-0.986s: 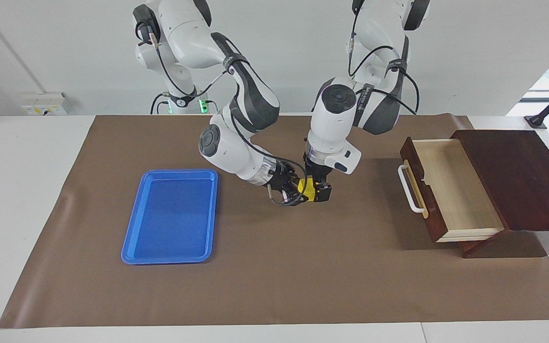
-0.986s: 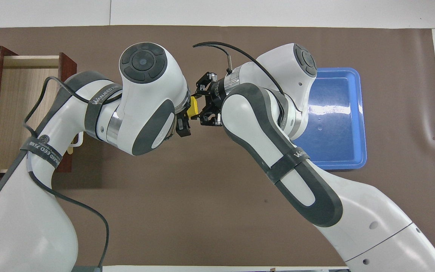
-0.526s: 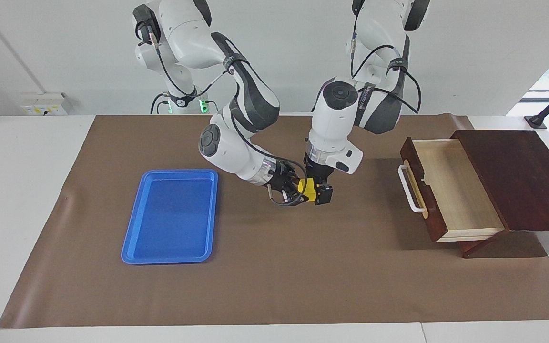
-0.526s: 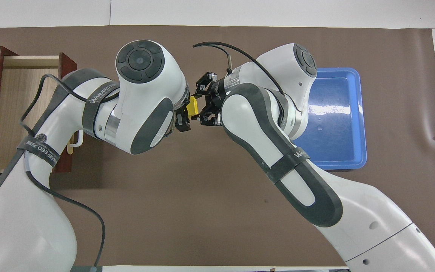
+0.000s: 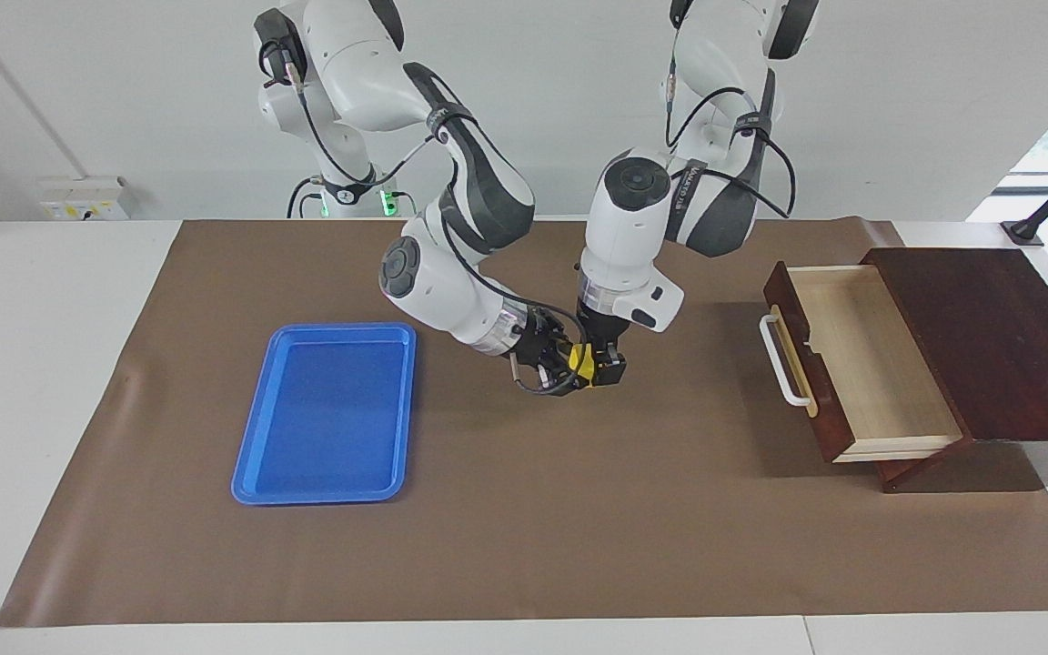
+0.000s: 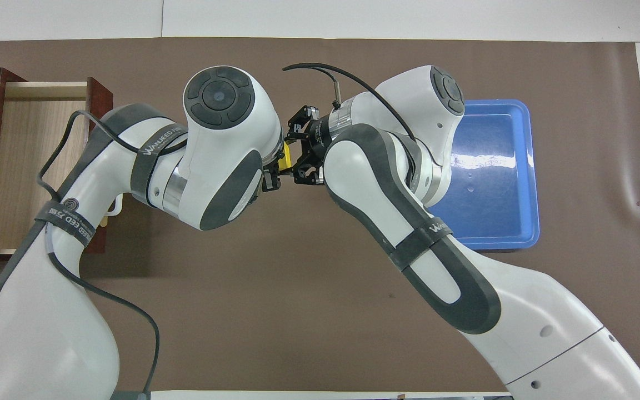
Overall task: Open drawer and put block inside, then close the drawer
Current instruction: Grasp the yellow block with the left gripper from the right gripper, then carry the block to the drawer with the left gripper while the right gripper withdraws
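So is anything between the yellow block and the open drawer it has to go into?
Nothing visible. The block is up over bare mat, clamped by the right gripper, with the left gripper still closing on it. The mat from there to the drawer is bare, and the drawer's interior looks empty.

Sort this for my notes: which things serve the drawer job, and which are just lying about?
In use: block, held by right gripper, with left gripper still closing on it; open drawer.
Idle: blue tray, brown mat.
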